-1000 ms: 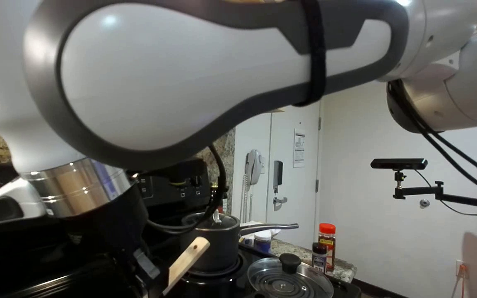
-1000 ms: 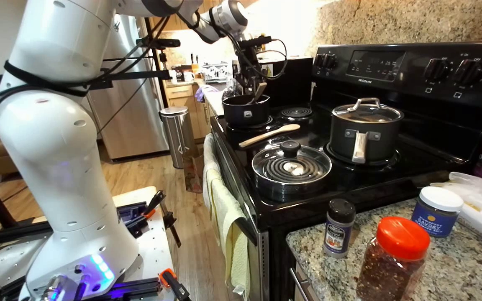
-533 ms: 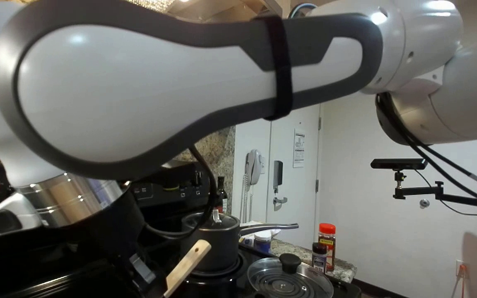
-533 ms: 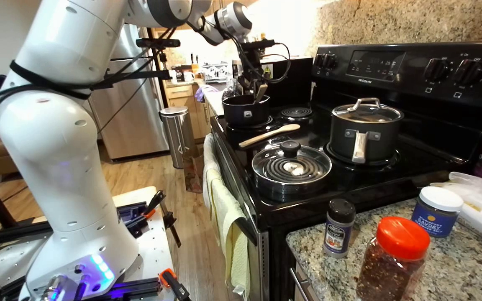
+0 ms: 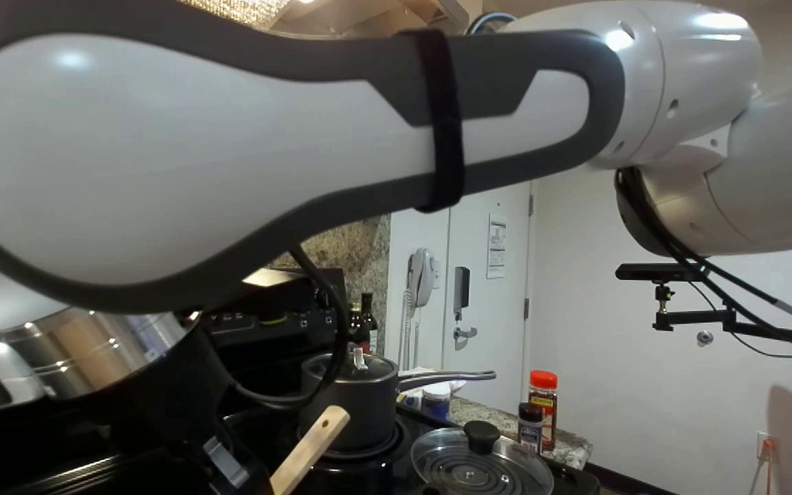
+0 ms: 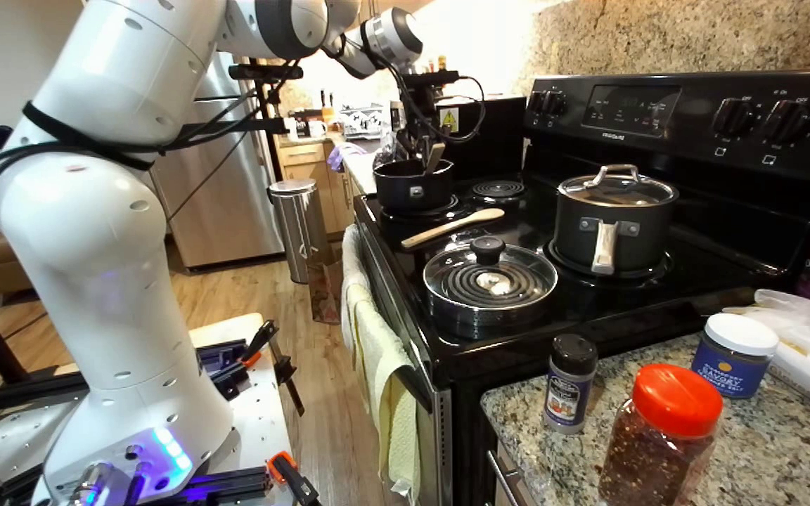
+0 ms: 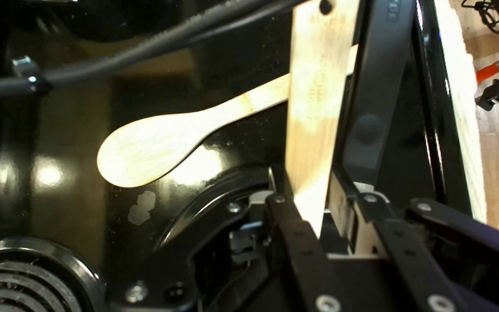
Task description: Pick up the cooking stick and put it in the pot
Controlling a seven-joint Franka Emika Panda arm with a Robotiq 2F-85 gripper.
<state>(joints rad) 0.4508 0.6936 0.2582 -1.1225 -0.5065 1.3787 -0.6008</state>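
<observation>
Two pale wooden utensils show. A spoon with a rounded flat head [image 7: 158, 147] lies on the stovetop, also seen in an exterior view [image 6: 454, 228]. The other, a flat wooden stick [image 7: 316, 99] with a hole in its end, stands tilted in the open black pot [image 6: 394, 193]; it shows in both exterior views [image 5: 310, 450] [image 6: 435, 158]. Its lower end is hidden. My gripper [image 7: 308, 175] is at the pot's mouth with its fingertips close on both sides of this stick. A narrow gap shows beside the stick nearer the palm.
A lidded grey saucepan with a silver handle [image 6: 616, 232] stands on a burner. A glass lid with a dark knob [image 6: 489, 288] lies at the stove's front. A dark handle [image 7: 383, 78] runs beside the stick. Spice jars [image 6: 661, 450] stand on the counter. A cable [image 7: 102, 65] crosses the wrist view.
The arm has turned and its wrist has moved lower and leftward in an exterior view. The stick's top end has sunk slightly and its lean has changed. The lying spoon has not moved.
</observation>
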